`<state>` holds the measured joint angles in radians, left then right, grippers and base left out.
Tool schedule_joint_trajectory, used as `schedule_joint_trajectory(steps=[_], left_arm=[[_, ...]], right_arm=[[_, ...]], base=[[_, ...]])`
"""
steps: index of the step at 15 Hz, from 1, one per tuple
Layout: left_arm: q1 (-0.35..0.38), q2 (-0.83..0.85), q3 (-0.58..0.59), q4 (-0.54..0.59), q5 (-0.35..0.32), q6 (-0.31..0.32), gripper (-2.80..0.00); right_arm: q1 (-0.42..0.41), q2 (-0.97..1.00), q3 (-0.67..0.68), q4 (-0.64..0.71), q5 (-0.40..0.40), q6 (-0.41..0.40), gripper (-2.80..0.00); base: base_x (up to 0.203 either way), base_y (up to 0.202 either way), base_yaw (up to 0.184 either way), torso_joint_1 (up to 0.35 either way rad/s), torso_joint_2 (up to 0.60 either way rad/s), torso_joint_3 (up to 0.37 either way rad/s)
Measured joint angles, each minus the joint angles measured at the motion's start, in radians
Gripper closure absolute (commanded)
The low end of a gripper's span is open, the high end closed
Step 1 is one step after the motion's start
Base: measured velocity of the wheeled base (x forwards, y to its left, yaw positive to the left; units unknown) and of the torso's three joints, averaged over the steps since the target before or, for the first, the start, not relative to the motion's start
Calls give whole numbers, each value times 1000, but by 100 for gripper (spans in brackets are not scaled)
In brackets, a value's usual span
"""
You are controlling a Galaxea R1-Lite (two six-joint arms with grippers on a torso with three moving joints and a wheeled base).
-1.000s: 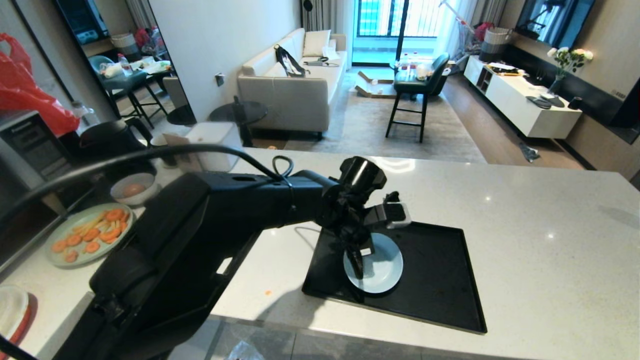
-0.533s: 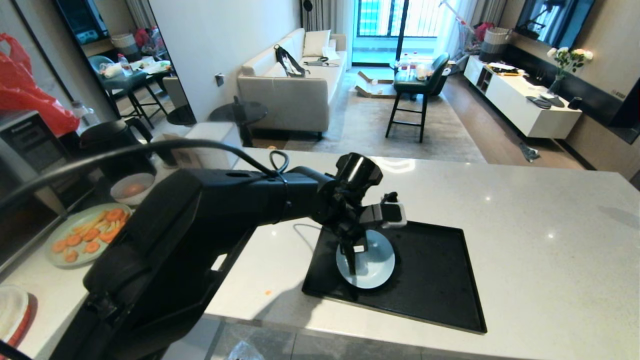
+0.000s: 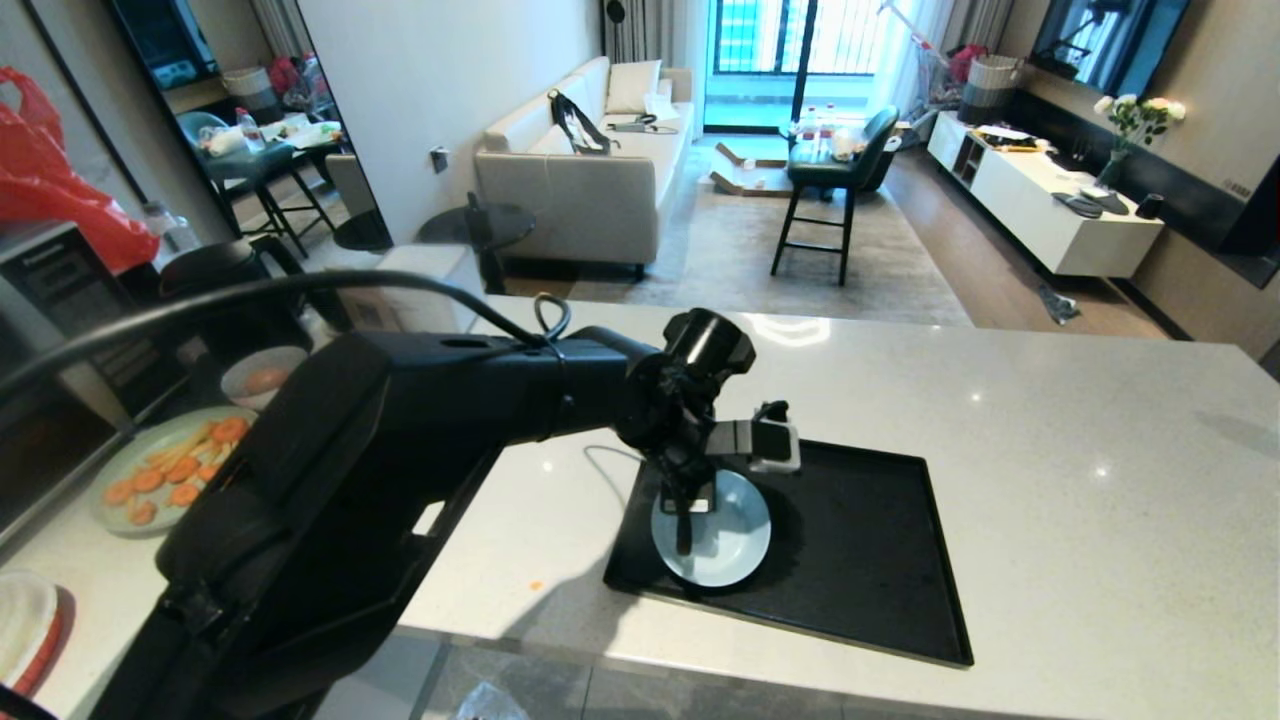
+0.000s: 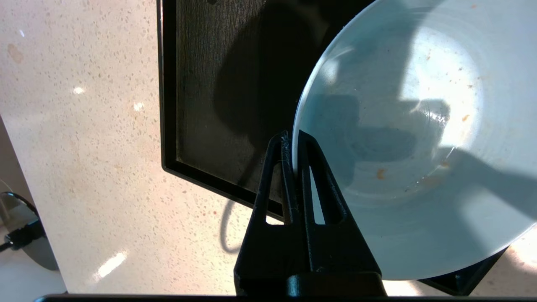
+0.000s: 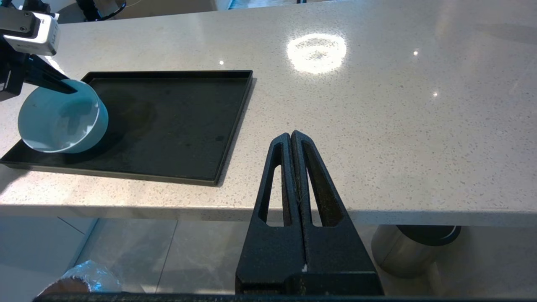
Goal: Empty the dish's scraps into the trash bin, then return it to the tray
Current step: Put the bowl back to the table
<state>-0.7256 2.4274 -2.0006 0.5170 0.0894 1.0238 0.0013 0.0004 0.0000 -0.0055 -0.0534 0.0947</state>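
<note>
My left gripper (image 3: 684, 543) (image 4: 292, 140) is shut on the rim of the dish (image 3: 735, 540) (image 4: 411, 126), a small pale blue bowl. The dish (image 5: 63, 121) hangs tilted over the near left part of the black tray (image 3: 860, 560) (image 4: 201, 105) (image 5: 176, 126); I cannot tell whether it touches. No scraps lie in it, only a few tiny orange specks. The trash bin's crinkly liner (image 5: 79, 279) shows below the counter edge. My right gripper (image 5: 291, 136) is parked shut, held above counter height.
A pale green plate of carrot slices (image 3: 160, 475) and a greyer bowl (image 3: 265, 378) sit at the counter's far left by a black kettle (image 3: 215, 280). A brushed-steel cylinder (image 5: 413, 247) stands on the floor under the counter. One orange crumb (image 3: 537, 585) lies left of the tray.
The left gripper has carried the dish a little to the left over the tray and rolled its wrist, turning the dish more level. The right arm has not moved.
</note>
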Motion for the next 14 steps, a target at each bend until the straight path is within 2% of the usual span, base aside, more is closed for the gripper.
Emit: schedule_joint_trajectory(steps=[6,14], left_arm=[[1,1,2,1,-9,44,0],[-7,3,2,12,-22,43,0]], right_arm=[[0,0,0,0,0,0,0],[0,0,0,0,0,0,0]], base=[[0,0,0,0,0,0],[0,0,0,0,0,0]])
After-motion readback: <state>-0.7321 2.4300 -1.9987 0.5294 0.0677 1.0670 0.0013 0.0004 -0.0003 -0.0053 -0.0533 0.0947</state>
